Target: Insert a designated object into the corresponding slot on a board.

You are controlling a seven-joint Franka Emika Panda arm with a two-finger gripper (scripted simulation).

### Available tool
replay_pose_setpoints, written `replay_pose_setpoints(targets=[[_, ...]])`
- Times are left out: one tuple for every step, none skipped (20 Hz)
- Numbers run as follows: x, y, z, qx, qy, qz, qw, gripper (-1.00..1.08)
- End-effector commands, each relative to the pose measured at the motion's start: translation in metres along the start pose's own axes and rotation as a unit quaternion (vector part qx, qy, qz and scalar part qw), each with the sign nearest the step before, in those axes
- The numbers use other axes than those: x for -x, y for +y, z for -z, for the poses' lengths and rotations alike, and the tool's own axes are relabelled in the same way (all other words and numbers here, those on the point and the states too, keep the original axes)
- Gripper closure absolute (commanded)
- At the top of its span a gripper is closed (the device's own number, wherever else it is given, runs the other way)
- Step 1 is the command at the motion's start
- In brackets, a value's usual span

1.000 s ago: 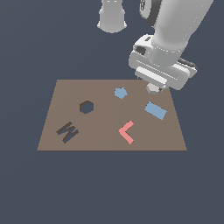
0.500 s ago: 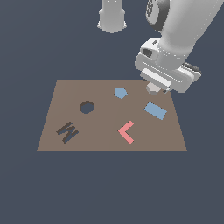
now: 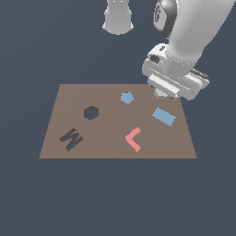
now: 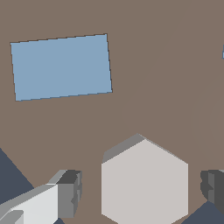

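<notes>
Wrist view: end effector (image 4: 142, 192) open around hexagonal block (image 4: 144, 181), untouching.

The white arm slants down from the exterior view's upper right, its wrist bent over the far right part of the board (image 3: 115, 138). The gripper (image 4: 144, 188) points downward there, its two dark fingers (image 4: 70, 192) spread, each standing clear of the other.

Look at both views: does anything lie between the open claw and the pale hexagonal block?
Nothing visible does. In the wrist view the hexagonal block sits in the gap of the open claw, with bare board between it and each finger.
</notes>
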State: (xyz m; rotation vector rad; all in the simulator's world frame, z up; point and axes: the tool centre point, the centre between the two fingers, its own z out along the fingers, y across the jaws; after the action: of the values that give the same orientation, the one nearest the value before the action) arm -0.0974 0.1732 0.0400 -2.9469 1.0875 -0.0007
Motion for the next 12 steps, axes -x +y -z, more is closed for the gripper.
replay_pose_setpoints(targets=[[0.0002, 0.0002, -0.0071, 0.0, 0.0, 0.0, 1.0, -0.92], [0.0001, 0.0003, -0.0088, 0.0, 0.0, -0.001, 1.0, -0.92], [0.0001, 0.0002, -0.0098, 0.0, 0.0, -0.001, 1.0, -0.92], [0.0002, 0.0002, -0.0101, 0.0, 0.0, -0.001, 1.0, -0.92], [0.0002, 0.0002, -0.0101, 0.0, 0.0, -0.001, 1.0, 1.08], [0.0002, 0.0002, -0.0101, 0.0, 0.0, -0.001, 1.0, 1.08], [0.0002, 0.0002, -0.0101, 0.0, 0.0, -0.001, 1.0, 1.08], [0.0002, 0.0002, -0.0101, 0.0, 0.0, -0.001, 1.0, 1.08], [0.0002, 0.0002, -0.0101, 0.0, 0.0, -0.001, 1.0, 1.08], [0.0002, 0.0002, -0.0101, 0.0, 0.0, -0.001, 1.0, 1.08], [0.0002, 0.0002, -0.0101, 0.0, 0.0, -0.001, 1.0, 1.08], [0.0002, 0.0002, -0.0101, 0.0, 0.0, -0.001, 1.0, 1.08]])
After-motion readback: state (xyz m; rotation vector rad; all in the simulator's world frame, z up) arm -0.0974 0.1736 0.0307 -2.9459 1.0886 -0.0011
